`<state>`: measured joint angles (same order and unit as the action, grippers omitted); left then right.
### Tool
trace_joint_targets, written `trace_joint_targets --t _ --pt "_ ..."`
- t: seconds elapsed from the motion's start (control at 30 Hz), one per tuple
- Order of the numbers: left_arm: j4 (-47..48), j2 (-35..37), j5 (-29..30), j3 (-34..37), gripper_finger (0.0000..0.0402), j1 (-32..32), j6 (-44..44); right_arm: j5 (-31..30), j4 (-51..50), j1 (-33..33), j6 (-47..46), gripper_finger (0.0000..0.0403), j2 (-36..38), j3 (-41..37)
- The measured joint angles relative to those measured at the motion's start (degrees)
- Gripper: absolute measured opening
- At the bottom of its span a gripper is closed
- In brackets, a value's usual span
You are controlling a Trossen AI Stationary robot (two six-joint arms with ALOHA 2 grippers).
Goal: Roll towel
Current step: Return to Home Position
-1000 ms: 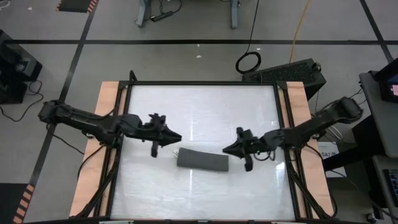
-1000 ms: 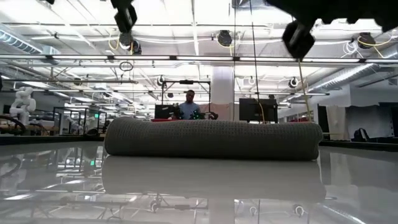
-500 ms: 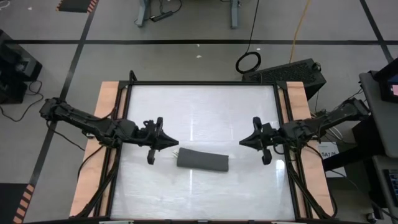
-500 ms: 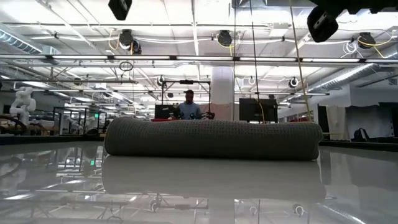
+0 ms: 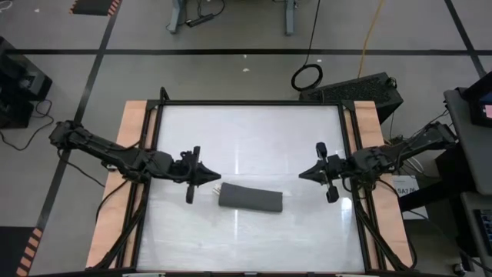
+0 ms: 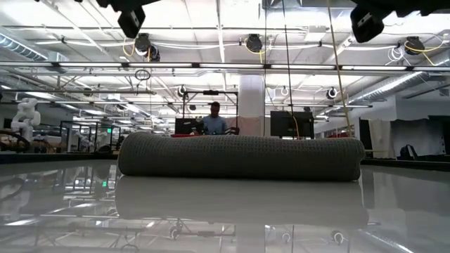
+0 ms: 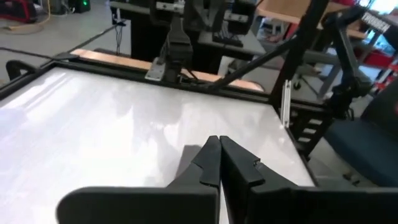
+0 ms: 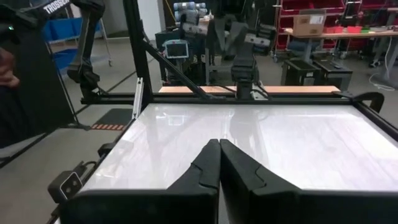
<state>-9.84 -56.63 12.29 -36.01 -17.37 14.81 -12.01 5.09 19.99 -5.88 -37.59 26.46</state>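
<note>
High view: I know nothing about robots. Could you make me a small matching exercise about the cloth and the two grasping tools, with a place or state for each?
Column one:
1. dark grey soft cloth towel
2. left tool
3. right tool

Column two:
A. shut, with a stretch of bare glossy white table between it and the roll
B. rolled into a log, lying on the table
C. shut, right by one end of the roll

Pairs: 1-B, 2-C, 3-A

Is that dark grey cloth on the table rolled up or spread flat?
Rolled up: the dark grey soft towel lies as one thick log with rounded ends on the glossy white table.
</note>
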Motion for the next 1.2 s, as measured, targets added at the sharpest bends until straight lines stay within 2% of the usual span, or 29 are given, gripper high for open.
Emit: trace_joint_targets --t 0.2,0.43,0.57,0.9,1.03,1.2 --pt "-1.5 2.3 0.6 3.7 0.0003 1.1 -1.1 -1.2 -1.8 0.0 0.6 0.0 2.4 0.0" --pt "-4.6 9.8 1.7 11.2 0.0003 3.1 -0.1 -3.3 -6.5 -0.1 1.9 0.0 5.1 0.0" --pt "-2.7 13.0 3.6 12.1 0.0002 3.7 0.9 -3.1 -3.5 0.0 2.1 0.0 5.1 0.0" --pt "0.2 11.1 4.6 12.1 0.0002 3.8 3.4 -7.6 -6.2 0.0 1.6 0.0 4.9 0.0" --pt "3.3 11.0 3.6 12.3 0.0002 2.6 3.4 -6.2 -11.2 0.2 1.1 0.0 4.9 0.0" --pt "-3.8 11.7 5.4 15.6 0.0002 0.9 1.6 -4.1 -7.7 1.3 0.5 0.0 5.7 -3.6"
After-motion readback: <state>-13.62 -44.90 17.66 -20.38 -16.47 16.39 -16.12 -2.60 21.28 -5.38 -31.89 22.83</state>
